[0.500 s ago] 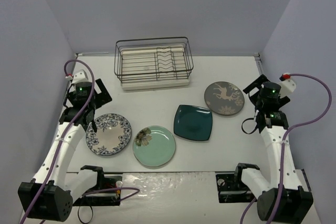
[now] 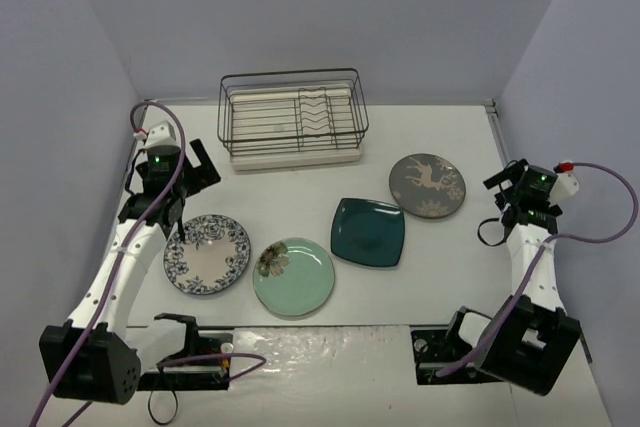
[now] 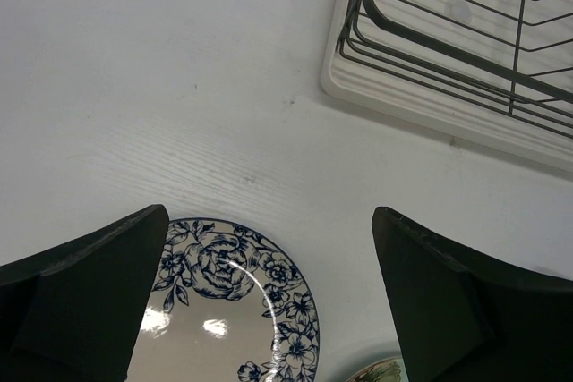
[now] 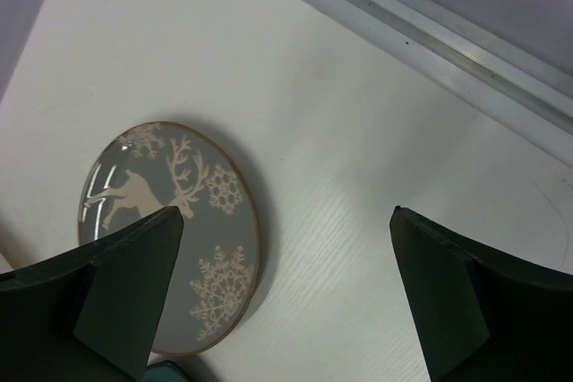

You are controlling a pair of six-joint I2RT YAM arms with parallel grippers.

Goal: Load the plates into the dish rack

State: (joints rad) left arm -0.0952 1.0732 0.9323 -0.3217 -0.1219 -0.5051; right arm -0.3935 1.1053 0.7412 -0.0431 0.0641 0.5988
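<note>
Overhead view: all four plates lie flat on the table [image 2: 300,197]. None is in the dish rack [image 2: 295,159], which stands toward the far edge, left of centre. Left to right: blue-rimmed white plate [image 2: 207,254], mint-green plate [image 2: 293,277] just beside it, teal square plate [image 2: 368,233], and grey deer plate [image 2: 427,187], which is nearest the rack's right end.

Left wrist view: my left gripper [image 3: 269,221] has its fingers spread wide and grips nothing. The far rim of the blue-rimmed white plate shows below the gap, untouched. Only this view shows the rack's near corner close up, black wire over a cream tray. A sliver of mint rim sits at the bottom edge.

Right wrist view: my right gripper [image 4: 286,212] is likewise spread wide and grips nothing. Its gap is over bare table just beside the grey deer plate. Seen clearly only here: the plate's snowflakes and tan rim, a teal corner at the bottom edge, and the metal rail [image 4: 430,38] along the table's edge.

Only the overhead view shows both arms together.
</note>
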